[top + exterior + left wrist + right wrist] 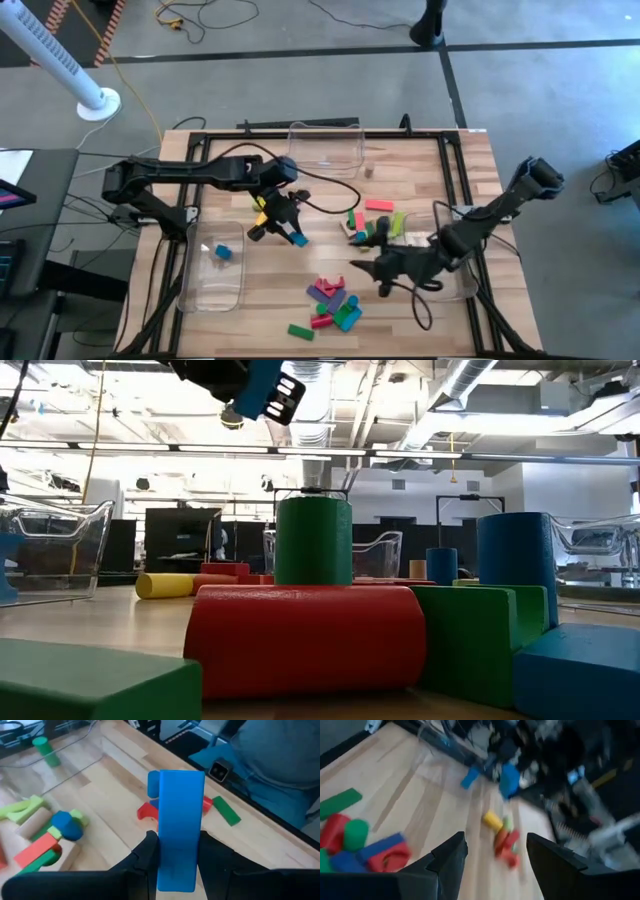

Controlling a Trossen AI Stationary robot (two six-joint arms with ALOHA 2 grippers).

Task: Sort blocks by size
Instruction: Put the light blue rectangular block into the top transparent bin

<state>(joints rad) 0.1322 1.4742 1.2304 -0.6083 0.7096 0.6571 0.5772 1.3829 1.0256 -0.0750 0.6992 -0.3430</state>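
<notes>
My left gripper [288, 230] is above the table's middle, shut on a blue bar block [176, 820]; the low view shows that bar [268, 392] high above the table. My right gripper [495, 852] hovers open over the near right part of the table [362, 266] with nothing between its fingers. Blocks lie in two loose heaps, one right of centre [375, 225] and one by the near edge [330, 300]. A blue block [222, 252] sits inside the clear bin on the left [200, 290]. My left gripper pinches the blue bar by its two long sides, near one end [175, 870], between its two fingers [149, 854]. The fingers slant downward and lie along the bar, whose free end sticks out past them. The bar is lifted clear of the table.
A clear bin [325, 145] stands at the far edge and another [455, 250] at the right, under my right arm. A yellow cylinder [492, 820] and red blocks [505, 845] lie below my left arm. A green bar [300, 331] lies near the front edge.
</notes>
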